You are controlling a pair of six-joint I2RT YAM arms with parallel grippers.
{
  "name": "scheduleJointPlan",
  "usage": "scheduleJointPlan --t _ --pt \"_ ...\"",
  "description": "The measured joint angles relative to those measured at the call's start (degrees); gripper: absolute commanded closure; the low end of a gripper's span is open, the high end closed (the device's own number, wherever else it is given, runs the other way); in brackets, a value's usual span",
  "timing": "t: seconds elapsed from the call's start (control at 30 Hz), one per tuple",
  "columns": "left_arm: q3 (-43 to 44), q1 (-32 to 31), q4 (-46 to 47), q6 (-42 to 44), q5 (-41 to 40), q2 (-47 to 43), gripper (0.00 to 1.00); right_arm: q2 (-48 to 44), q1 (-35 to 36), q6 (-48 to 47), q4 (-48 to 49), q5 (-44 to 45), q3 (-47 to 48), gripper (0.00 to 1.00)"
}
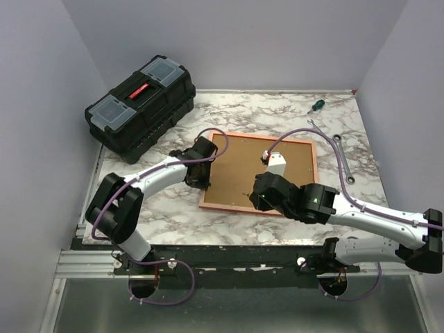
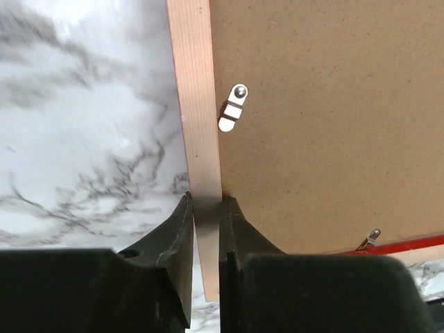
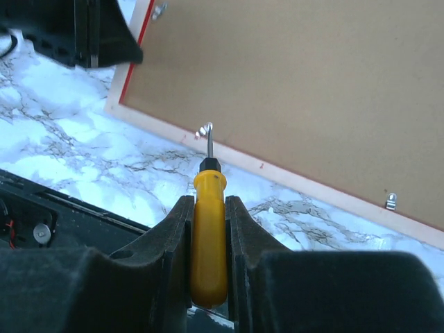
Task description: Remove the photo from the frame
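Even, bright overhead light, soft shadows, glare on marble table (image 2: 83, 125), blurred near fingers (image 3: 173, 263).

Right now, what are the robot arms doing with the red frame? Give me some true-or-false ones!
1. The right gripper holds a yellow screwdriver. True.
2. The frame lies picture side up. False: its brown backing board faces up.
3. The left gripper clamps the frame's side rail. True.
4. The black toolbox is open. False: its lid is shut.
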Motion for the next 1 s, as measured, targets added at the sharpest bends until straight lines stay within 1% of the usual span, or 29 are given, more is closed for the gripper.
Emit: scheduleJointPlan --t 0.03,0.07,0.17,0.2,0.23,0.27,0.37,0.4,0.43,0.47,0.5,0.53,0.6,0.63,0.67,0.73,0.8,0.83,0.87,0.93,1.0 --pt "2.2 0.2 -1.3 1.6 -0.4 1.0 0.95 -0.1 0.0 0.3 -0.1 0.0 0.0 0.99" --pt "5.2 0.6 -2.7 3.1 -0.8 2.2 0.9 -0.2 0.0 0.3 -0.1 0.0 0.0 0.99" --pt "13.2 3.0 -5.0 7.4 -0.8 6.1 0.59 -1.2 0.0 0.6 -0.3 0.0 -0.4 0.99" --pt "15.7 4.7 -5.3 8.7 -0.1 7.7 0.52 -1.6 0.0 0.7 -0.4 0.0 -0.5 0.99" --pt "16.6 6.0 -4.9 8.5 0.4 8.3 0.48 -1.8 0.0 0.8 -0.5 0.0 -0.5 0.99" --pt "16.7 8.3 -4.2 8.6 1.4 8.5 0.46 -2.1 0.0 0.8 -0.6 0.0 -0.5 0.99" --pt "14.2 12.2 -3.6 7.6 2.6 6.1 0.42 -2.7 0.0 1.0 -1.1 0.0 -0.5 0.99" --pt "13.5 12.5 -3.5 7.3 2.8 5.4 0.38 -3.0 0.0 1.0 -1.3 0.0 -0.5 0.99" --pt "11.6 12.5 -3.0 6.0 3.2 2.9 0.31 -3.3 0.0 1.1 -1.4 0.0 -0.5 0.99" --pt "10.1 12.3 -2.4 5.4 3.4 1.1 0.23 -3.8 0.0 1.2 -1.4 0.0 -0.5 0.99" --pt "7.5 12.0 -1.2 3.8 4.0 -2.2 0.12 -4.2 0.0 1.3 -1.4 0.1 -0.5 0.99" --pt "4.0 11.8 0.5 1.3 4.9 -6.1 0.07 -4.6 0.0 1.3 -1.4 0.1 -0.6 0.99" --pt "-3.6 11.4 4.5 -4.6 7.5 -14.8 0.05 -5.1 0.0 1.4 -1.4 0.1 -0.6 0.99" --pt "-8.3 11.2 7.9 -9.7 9.7 -19.9 0.03 -5.2 0.0 1.5 -1.4 0.1 -0.7 0.99" --pt "-11.1 11.1 9.6 -12.5 10.8 -22.4 0.02 -5.2 0.0 1.5 -1.4 0.1 -0.8 0.99" --pt "-18.5 10.3 16.2 -22.4 13.7 -26.4 0.02 -5.4 0.0 1.6 -1.4 0.2 -1.0 0.99" --pt "-21.9 8.9 18.9 -28.6 14.6 -26.1 0.02 -5.5 0.0 1.6 -1.4 0.2 -1.1 0.99" --pt "-22.5 7.7 18.8 -32.5 14.8 -24.7 0.02 -5.5 0.0 1.6 -1.4 0.2 -1.1 1.0" --pt "-22.5 7.0 19.1 -34.4 14.8 -23.8 0.03 -5.7 0.0 1.6 -1.4 0.2 -1.1 0.99" --pt "-20.4 4.8 18.4 -38.5 14.2 -20.9 0.06 -6.1 0.0 1.8 -1.4 0.3 -1.1 0.99" --pt "-17.9 2.5 18.3 -42.3 12.6 -19.2 0.11 -6.7 0.0 2.1 -1.6 0.5 -1.1 0.99"
